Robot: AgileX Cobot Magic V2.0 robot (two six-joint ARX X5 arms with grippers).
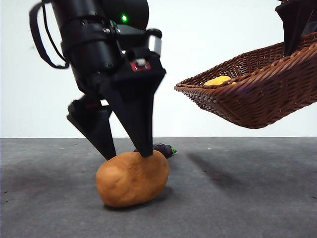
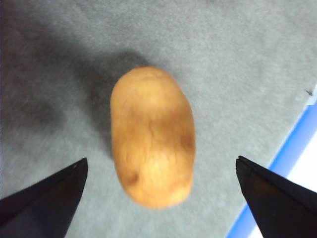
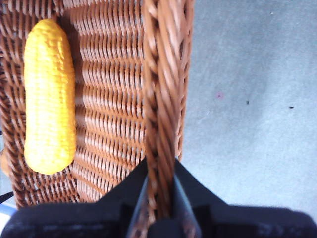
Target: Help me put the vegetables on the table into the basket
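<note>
Left gripper (image 1: 126, 151) directly above potato (image 1: 132, 178), jaws spread wide, tips at potato's top, not yet closed on it. In left wrist view potato (image 2: 152, 136) lies between jaws, long axis crosswise to closing line; jaws would close across short width. Potato rests on table (image 1: 237, 198). Eggplant (image 1: 164, 149) just behind potato. Right gripper (image 3: 158, 198) pinches basket (image 1: 252, 94) rim, basket lifted, tilted; corn (image 3: 49, 94) inside.

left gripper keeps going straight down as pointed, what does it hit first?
The potato. The left gripper points down at it, jaws open to either side, tips about level with its top. Below that is the table.
</note>
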